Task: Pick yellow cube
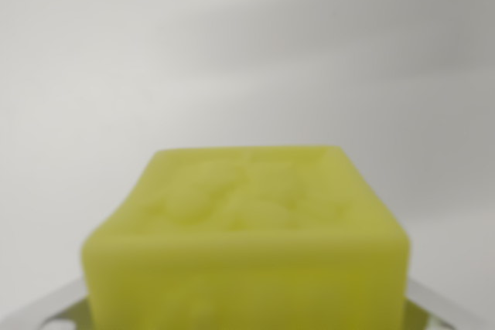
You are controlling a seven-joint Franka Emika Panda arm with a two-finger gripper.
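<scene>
The cube [247, 245] is seen blurred between metal jaws; closure cannot be told, and slippage is risked if grip is partial.

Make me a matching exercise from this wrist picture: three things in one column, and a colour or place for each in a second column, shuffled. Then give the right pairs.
Column one:
1. yellow cube
2. background surface
3. shiny metal parts

Column two:
A. pale grey-white, filling the upper part of the picture
B. at the bottom corners, to either side of the block
C. yellow-green, blurred, at the bottom centre

Pairs: 1-C, 2-A, 3-B.

The metal parts may belong to the gripper, but the picture is too blurred to say so, or to tell how the jaws stand.
</scene>
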